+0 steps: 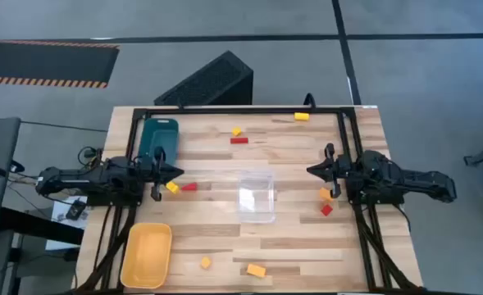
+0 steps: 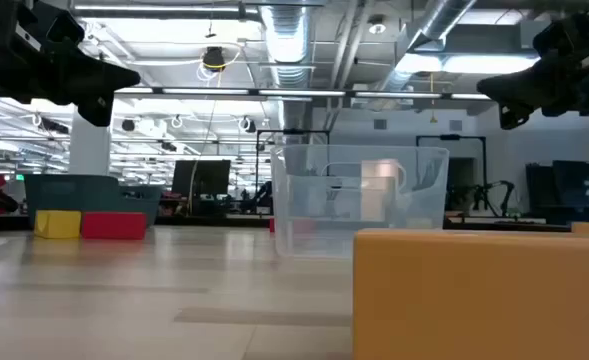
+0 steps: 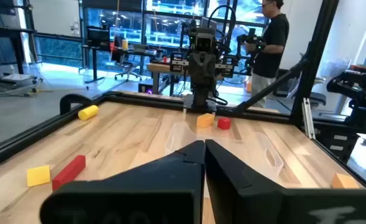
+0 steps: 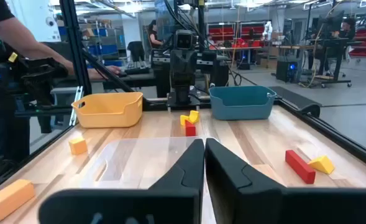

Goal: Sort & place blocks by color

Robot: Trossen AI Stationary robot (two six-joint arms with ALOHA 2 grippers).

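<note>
The dark left arm reaches in from the table's left edge, its forearm lying level, and its two-finger left gripper (image 1: 174, 172) points toward the table's middle with the fingers pressed together, holding nothing. Straight across from it, the dark right arm mirrors that pose from the right edge; the right gripper (image 1: 311, 170) faces the left one, its fingers slightly apart and likewise empty.

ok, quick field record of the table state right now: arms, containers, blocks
left gripper: left side of table, jaws shut, holding nothing
right gripper: right side of table, jaws slightly open, holding nothing
teal tray: far left part of table
yellow tray: near left corner
clear box: centre of table
blocks: red, yellow and orange, scattered loose on the wood
blocks in trays: none seen
blocks in clear box: none seen
</note>
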